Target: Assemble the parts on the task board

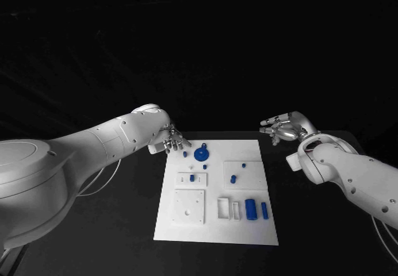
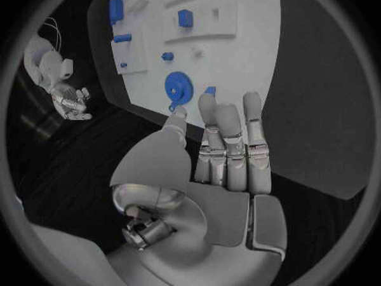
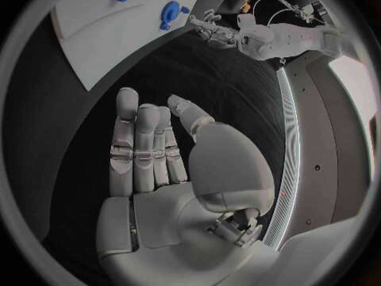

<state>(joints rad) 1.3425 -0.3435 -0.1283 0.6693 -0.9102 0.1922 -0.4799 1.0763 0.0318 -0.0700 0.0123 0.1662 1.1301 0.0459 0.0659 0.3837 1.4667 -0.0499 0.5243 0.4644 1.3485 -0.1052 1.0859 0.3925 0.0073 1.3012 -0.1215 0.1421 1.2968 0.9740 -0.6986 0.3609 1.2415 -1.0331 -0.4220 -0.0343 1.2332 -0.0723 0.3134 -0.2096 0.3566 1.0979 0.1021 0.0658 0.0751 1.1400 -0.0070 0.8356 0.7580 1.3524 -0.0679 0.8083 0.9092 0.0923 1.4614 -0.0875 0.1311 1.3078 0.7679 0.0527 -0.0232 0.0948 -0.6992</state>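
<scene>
The white task board [image 1: 217,230] lies in the middle of the black table. A round blue part [image 1: 201,153] sits near its far edge, with a small blue piece [image 1: 184,153] beside it. More blue parts lie mid-board [image 1: 233,179] and near the right edge [image 1: 251,208]. My left hand [image 1: 172,142] hovers at the board's far left corner, fingers straight, holding nothing; the left wrist view shows its fingertips [image 2: 230,117] just short of the round part [image 2: 178,87]. My right hand [image 1: 280,127] hangs beyond the far right corner, fingers extended and empty [image 3: 151,146].
White raised blocks and frames [image 1: 189,205] stand on the board's near half. Black table surrounds the board [image 3: 103,38] on all sides. My left hand [image 3: 208,27] appears in the right wrist view, and my right hand [image 2: 72,102] in the left wrist view.
</scene>
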